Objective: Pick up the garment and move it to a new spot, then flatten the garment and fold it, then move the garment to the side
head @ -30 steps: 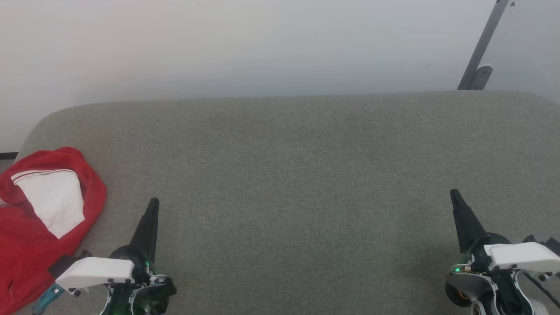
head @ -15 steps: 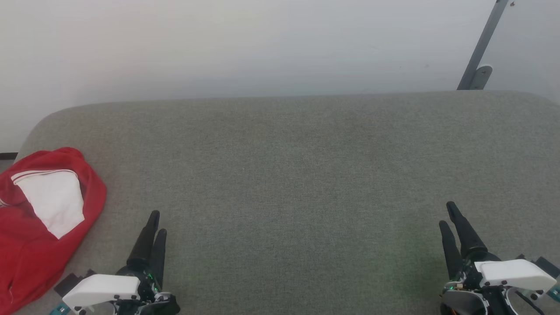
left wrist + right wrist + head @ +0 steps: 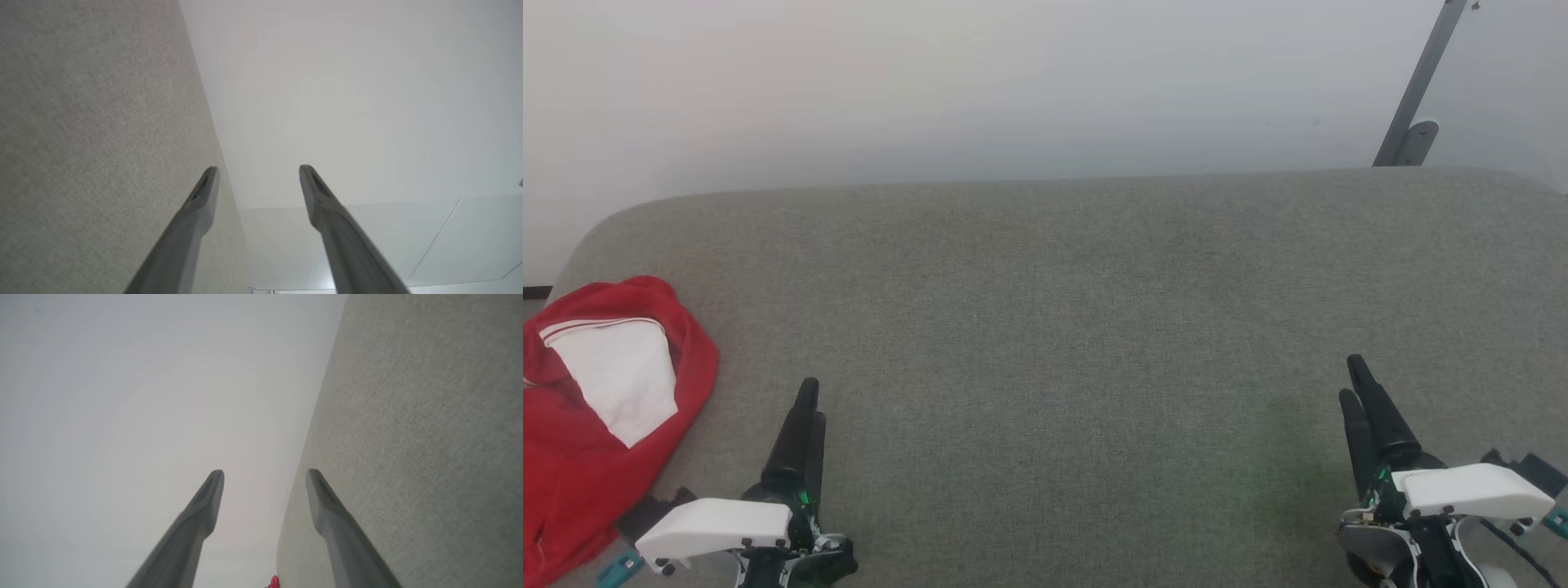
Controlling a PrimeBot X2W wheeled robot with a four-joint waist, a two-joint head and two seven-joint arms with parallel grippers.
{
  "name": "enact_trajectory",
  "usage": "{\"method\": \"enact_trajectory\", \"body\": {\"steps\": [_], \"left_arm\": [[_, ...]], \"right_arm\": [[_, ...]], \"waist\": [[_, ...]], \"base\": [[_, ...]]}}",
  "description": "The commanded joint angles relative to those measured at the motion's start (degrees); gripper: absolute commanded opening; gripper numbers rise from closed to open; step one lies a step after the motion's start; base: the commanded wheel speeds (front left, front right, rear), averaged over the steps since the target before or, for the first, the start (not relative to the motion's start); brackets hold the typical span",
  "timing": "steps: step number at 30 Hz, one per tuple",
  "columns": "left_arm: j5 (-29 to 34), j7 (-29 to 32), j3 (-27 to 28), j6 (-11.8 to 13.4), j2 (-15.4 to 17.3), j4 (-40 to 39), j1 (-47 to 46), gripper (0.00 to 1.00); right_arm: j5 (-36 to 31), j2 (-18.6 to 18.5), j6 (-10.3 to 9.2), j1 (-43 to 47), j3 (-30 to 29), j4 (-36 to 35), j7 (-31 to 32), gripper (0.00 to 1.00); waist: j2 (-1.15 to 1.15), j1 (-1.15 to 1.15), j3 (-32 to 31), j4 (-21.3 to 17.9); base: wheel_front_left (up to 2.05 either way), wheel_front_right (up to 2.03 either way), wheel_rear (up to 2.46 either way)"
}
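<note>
Plainly, nothing is gripped yet. In the head view the garment (image 3: 574, 469) lies bunched at the table's (image 3: 1045, 327) far left edge, red cloth wrapped round a white panel, its lower part running out of frame. The left claw (image 3: 812, 402) hovers near it but apart, and the right claw (image 3: 1350, 377) sits well apart at the other side. Both are seen nearly edge-on here, so their gap is hard to read. Because the heap sits right at the edge, a pinch that catches one loose layer could drag the rest off the table rather than lift it. A right arm reaching across would also crowd the left one. In the left wrist view the left claw (image 3: 259, 168) is released, fingers clearly spread and empty, pointing along the table toward the wall (image 3: 347, 102). The shirt is not in its sight, so any reach would likely lean on the head view, and a misjudged descent could dig the tips into the table's cloth cover. In the right wrist view the right claw (image 3: 264, 472) is likewise released and empty. Just a scrap of red peeps at the bottom edge, which suggests this arm has the longer, riskier path.
</note>
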Motion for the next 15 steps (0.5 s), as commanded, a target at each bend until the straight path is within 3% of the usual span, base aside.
{"method": "enact_trajectory", "body": {"steps": [1, 8, 15], "left_arm": [[2.22, -1.02, -0.51, 0.63, 0.96, -1.54, -0.94, 1.00], [7.86, -2.65, -1.31, 2.16, 1.96, -2.39, -1.14, 1.00], [18.11, -4.22, -1.62, 3.92, 3.19, -3.46, -1.58, 1.00]], "right_arm": [[-1.67, -0.75, 0.02, -2.12, 0.74, -0.94, -0.91, 1.00], [-6.37, -1.76, 0.02, -3.16, 2.38, -0.21, -2.48, 1.00], [-14.82, -2.79, 0.03, -4.77, 3.30, 1.39, -4.12, 1.00]], "waist": [[0.00, 0.00, 0.03, -0.05], [0.00, 0.00, 0.19, -0.22], [0.00, 0.00, 0.46, -0.37]], "base": [[0.00, 0.00, 0.00], [0.00, 0.00, 0.00], [0.00, 0.00, 0.00]]}}
